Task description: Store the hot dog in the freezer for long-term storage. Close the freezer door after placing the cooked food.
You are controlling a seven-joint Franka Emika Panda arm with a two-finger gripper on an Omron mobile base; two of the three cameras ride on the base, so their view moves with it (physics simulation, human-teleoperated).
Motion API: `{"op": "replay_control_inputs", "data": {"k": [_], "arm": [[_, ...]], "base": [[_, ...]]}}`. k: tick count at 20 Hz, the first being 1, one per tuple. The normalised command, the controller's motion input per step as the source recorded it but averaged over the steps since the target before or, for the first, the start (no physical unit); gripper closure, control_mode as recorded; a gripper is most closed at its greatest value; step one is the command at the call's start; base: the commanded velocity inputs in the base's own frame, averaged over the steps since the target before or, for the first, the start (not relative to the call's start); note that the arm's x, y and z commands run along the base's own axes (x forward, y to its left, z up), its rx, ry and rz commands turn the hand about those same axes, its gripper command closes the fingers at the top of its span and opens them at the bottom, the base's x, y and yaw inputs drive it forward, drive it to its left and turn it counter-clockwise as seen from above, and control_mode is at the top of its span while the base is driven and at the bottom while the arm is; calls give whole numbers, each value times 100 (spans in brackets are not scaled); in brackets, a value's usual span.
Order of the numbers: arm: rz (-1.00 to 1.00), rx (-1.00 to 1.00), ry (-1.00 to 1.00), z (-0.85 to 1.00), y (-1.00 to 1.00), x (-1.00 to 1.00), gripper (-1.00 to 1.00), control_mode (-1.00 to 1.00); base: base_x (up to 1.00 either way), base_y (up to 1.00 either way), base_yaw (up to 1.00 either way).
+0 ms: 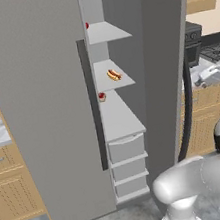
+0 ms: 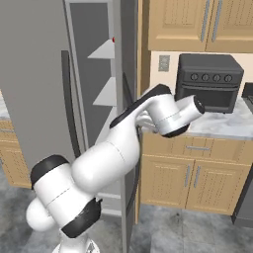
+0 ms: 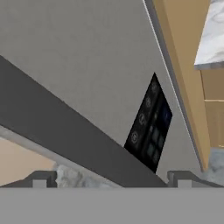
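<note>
The hot dog (image 1: 114, 75) lies on a white middle shelf inside the open freezer (image 1: 118, 115). The freezer door (image 1: 166, 57) stands swung out to the right, its long dark handle (image 1: 188, 114) curving down its outer side. My gripper (image 3: 111, 180) is open and holds nothing. It faces the door's outer grey face, close to the dark handle (image 3: 65, 127) and the black dispenser panel (image 3: 151, 127). In the right base view my arm reaches around the freezer door (image 2: 129, 74) to its outer side, with the fingers hidden there.
The wider fridge door (image 1: 40, 103) is shut. Two small red items (image 1: 101, 96) sit on freezer shelves. A dark countertop oven (image 2: 210, 81) stands on the marble counter (image 2: 222, 123) right of the fridge, with wooden cabinets (image 2: 197, 178) below.
</note>
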Motion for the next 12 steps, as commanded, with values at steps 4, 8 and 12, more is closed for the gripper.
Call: {"op": "replay_control_inputs", "data": {"k": [4, 8, 12], "arm": [[5, 0, -4, -14, 0, 41, -100, -100], [4, 0, -4, -3, 12, 2, -100, -100], [4, 0, -12, 0, 26, -13, -100, -100]], "base": [[0, 0, 0], [0, 0, 0], [0, 0, 0]]}}
